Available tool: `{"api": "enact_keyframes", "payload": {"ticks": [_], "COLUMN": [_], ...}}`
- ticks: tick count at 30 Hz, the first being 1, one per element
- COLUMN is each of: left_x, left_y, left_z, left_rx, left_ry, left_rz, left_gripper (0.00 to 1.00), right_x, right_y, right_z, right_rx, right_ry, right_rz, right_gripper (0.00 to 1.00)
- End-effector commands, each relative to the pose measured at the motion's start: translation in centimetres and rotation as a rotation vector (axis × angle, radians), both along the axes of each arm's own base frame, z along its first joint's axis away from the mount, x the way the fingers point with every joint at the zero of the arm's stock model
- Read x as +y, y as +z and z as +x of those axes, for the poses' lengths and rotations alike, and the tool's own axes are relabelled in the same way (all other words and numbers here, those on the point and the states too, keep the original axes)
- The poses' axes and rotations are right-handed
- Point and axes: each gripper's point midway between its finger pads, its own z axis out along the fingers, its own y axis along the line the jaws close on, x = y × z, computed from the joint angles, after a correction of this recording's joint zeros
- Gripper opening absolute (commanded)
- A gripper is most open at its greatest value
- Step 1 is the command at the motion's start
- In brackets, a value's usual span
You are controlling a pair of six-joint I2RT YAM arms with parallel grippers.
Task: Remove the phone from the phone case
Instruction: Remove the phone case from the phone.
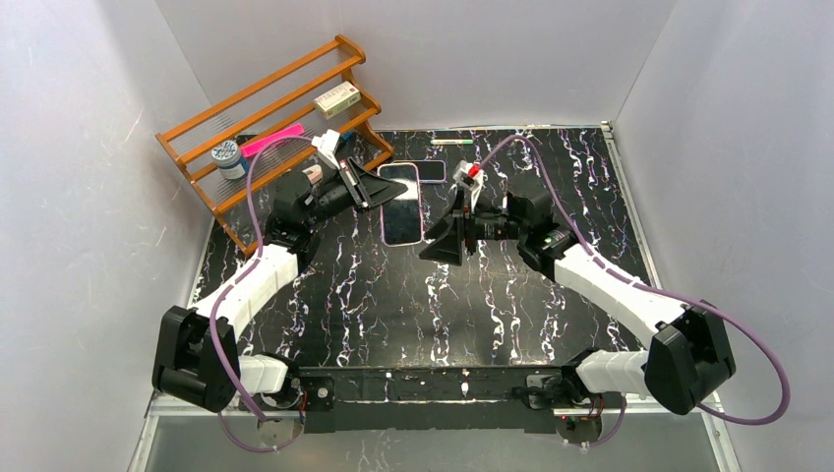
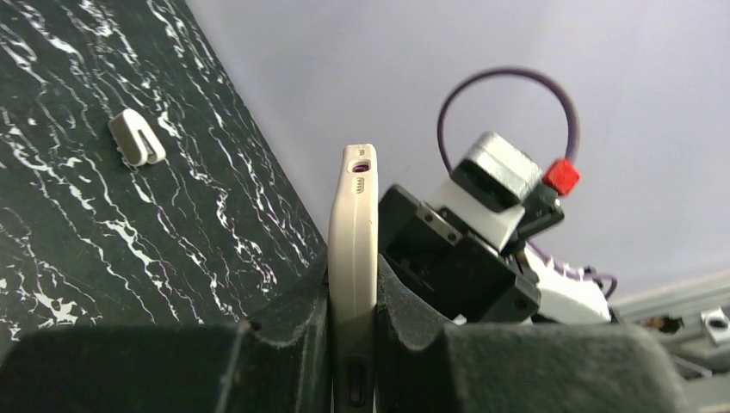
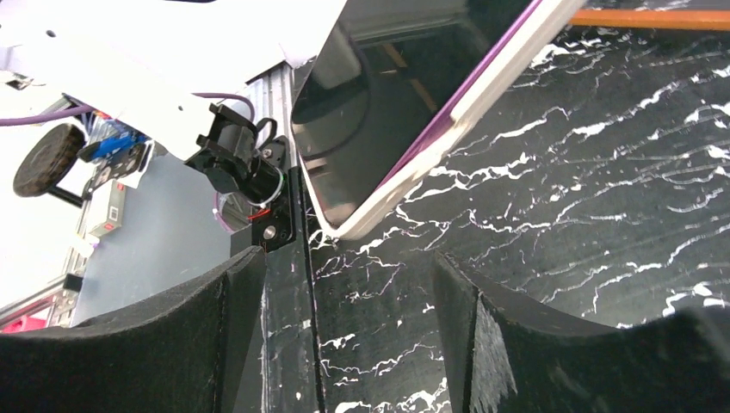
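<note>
The phone, dark-screened with a purple rim, sits in its cream phone case and lies tilted over the black marbled table. My left gripper is shut on the case's far-left end. In the left wrist view the cream case edge stands pinched between the two black pads of my left gripper. My right gripper stands open just right of the phone, holding nothing. In the right wrist view the phone screen and the case corner hang beyond my open right gripper.
A wooden rack at the back left carries a small box, a pink item and a jar. A second dark phone and a green pen lie behind. A small white clip rests on the table.
</note>
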Motion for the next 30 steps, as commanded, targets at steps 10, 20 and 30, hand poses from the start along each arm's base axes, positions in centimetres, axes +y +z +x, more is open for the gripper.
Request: {"api": "enact_keyframes", "payload": {"ticks": [10, 20, 30], "left_x": [-0.5, -0.6, -0.8], "left_y": [5.7, 6.4, 6.7], "left_z": [-2.5, -2.5, -2.2], "left_rx": [-0.218, -0.208, -0.141], "left_ry": [-0.127, -0.139, -0.145], "left_rz": [-0.028, -0.068, -0.111], "left_gripper": [0.0, 0.0, 0.0], "right_x": [1.6, 2.1, 2.2], "right_y": [3.6, 4.6, 4.7], "right_z": [-0.6, -0.5, -0.7], "right_rx": [-0.069, -0.091, -0.131], "right_ry": [0.19, 0.23, 0.267], "right_rz": [0.084, 0.118, 0.126], "right_gripper": [0.64, 0.53, 0.12]}}
